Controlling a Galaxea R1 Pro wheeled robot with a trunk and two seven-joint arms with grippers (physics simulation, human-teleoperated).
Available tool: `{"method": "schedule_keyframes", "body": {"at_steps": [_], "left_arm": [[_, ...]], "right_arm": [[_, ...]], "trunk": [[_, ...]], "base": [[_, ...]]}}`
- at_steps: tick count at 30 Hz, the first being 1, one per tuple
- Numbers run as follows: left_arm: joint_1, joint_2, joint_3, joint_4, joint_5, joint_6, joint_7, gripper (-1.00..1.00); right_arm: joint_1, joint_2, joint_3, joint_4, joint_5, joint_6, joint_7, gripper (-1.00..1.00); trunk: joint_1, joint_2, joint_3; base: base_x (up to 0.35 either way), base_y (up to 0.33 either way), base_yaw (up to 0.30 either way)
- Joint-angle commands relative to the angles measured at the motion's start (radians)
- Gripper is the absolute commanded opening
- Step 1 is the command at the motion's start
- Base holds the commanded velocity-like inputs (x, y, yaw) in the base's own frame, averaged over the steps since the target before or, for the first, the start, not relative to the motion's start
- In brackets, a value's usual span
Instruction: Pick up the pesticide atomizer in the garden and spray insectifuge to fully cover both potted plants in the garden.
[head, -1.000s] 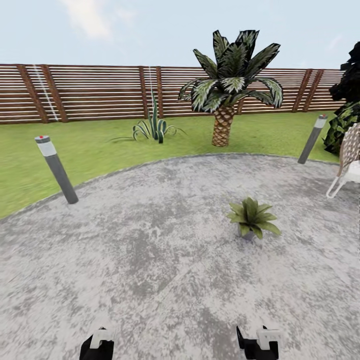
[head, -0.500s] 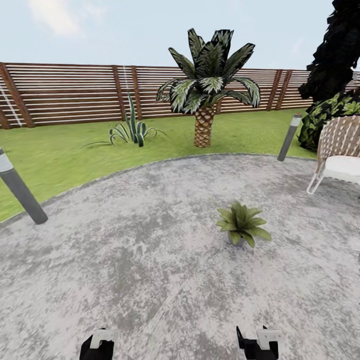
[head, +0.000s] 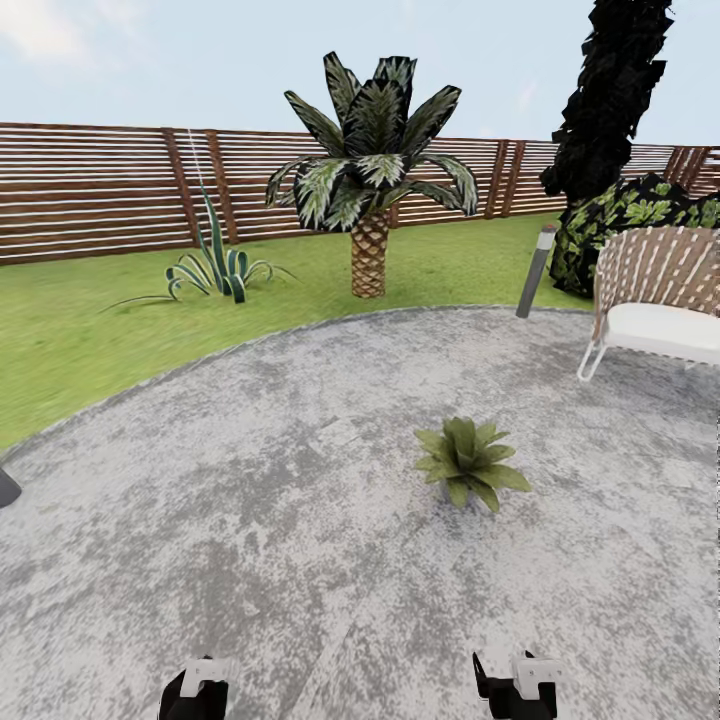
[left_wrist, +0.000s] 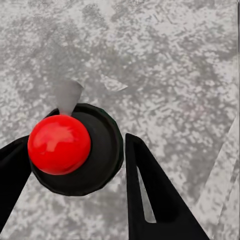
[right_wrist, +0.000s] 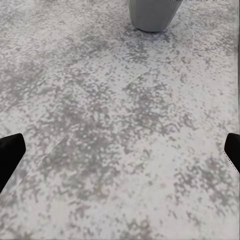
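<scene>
One potted plant (head: 465, 462), a low rosette of pointed olive-green leaves, sits on the round grey patio (head: 250, 500), ahead and slightly right of centre. In the left wrist view, a dark green round body with a red ball on top and a whitish nozzle, the pesticide atomizer (left_wrist: 100, 165) seen end-on, sits between my left gripper's black fingers (left_wrist: 150, 200), which press on both its sides. My left gripper (head: 195, 690) and right gripper (head: 515, 688) hang low at the front edge. The right gripper (right_wrist: 120, 145) is open wide over bare paving.
A palm tree (head: 368, 180) and a spiky plant (head: 215, 270) stand on the lawn before the slatted fence (head: 90, 190). A wicker chair (head: 655, 300), a grey bollard (head: 536, 270) and dark bushes (head: 620, 220) are at the right. A grey rounded base (right_wrist: 150, 12) lies ahead of the right gripper.
The whole view has swung to the right: the palm and plant slid left, the left bollard has nearly left the picture, and the chair and dark tree came further in. Both grippers hold their pose.
</scene>
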Motion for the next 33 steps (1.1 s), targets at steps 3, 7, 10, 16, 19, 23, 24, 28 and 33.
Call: {"method": "schedule_keyframes", "body": {"at_steps": [3, 7, 10, 16, 19, 23, 24, 28, 33], "left_arm": [[0.0, 0.0, 0.0, 0.0, -0.002, -0.003, 0.002, -1.0], [0.0, 0.0, 0.0, 0.0, -0.003, -0.003, 0.002, -1.0], [0.0, 0.0, 0.0, 0.0, -0.003, -0.003, 0.002, -1.0], [0.0, 0.0, 0.001, 0.0, -0.004, -0.003, 0.002, -1.0], [0.0, 0.0, 0.001, 0.0, -0.003, -0.003, 0.002, -1.0], [0.0, 0.0, 0.001, 0.0, -0.002, -0.003, 0.002, -1.0], [0.0, 0.0, 0.001, 0.0, -0.002, -0.003, 0.002, -1.0], [0.0, 0.0, 0.001, 0.0, -0.002, -0.003, 0.002, -1.0], [0.0, 0.0, 0.001, 0.0, -0.002, -0.003, 0.002, -1.0]], "right_arm": [[0.0, 0.0, 0.0, 0.001, 0.0, -0.003, 0.0, 1.0], [0.0, 0.0, 0.0, 0.001, 0.0, -0.003, 0.001, 1.0], [0.0, 0.0, 0.0, 0.001, 0.0, -0.003, 0.002, 1.0], [0.0, 0.0, 0.0, 0.002, 0.0, -0.003, 0.002, 1.0], [-0.001, 0.0, 0.0, 0.001, 0.0, -0.002, 0.002, 1.0], [0.0, 0.0, 0.0, 0.002, 0.0, -0.002, 0.003, 1.0], [0.0, 0.0, 0.0, 0.002, 0.0, -0.002, 0.003, 1.0], [0.0, 0.0, 0.0, 0.001, 0.0, -0.002, 0.003, 1.0], [0.0, 0.0, 0.0, 0.001, 0.0, -0.002, 0.003, 1.0]], "trunk": [[0.0, 0.0, -0.001], [0.0, 0.0, -0.001], [0.0, 0.0, -0.001], [0.0, 0.0, -0.001], [0.0, 0.0, -0.001], [0.0, 0.0, -0.001], [0.0, 0.0, -0.001], [0.0, 0.0, -0.001], [0.0, 0.0, -0.001]], "base": [[0.289, 0.048, -0.263], [0.283, 0.009, -0.263], [0.178, 0.002, -0.263], [0.025, 0.0, -0.263], [0.002, 0.0, -0.263], [0.0, 0.0, -0.263], [0.0, 0.0, -0.263], [0.127, 0.146, -0.263], [0.121, 0.166, -0.263]]}}
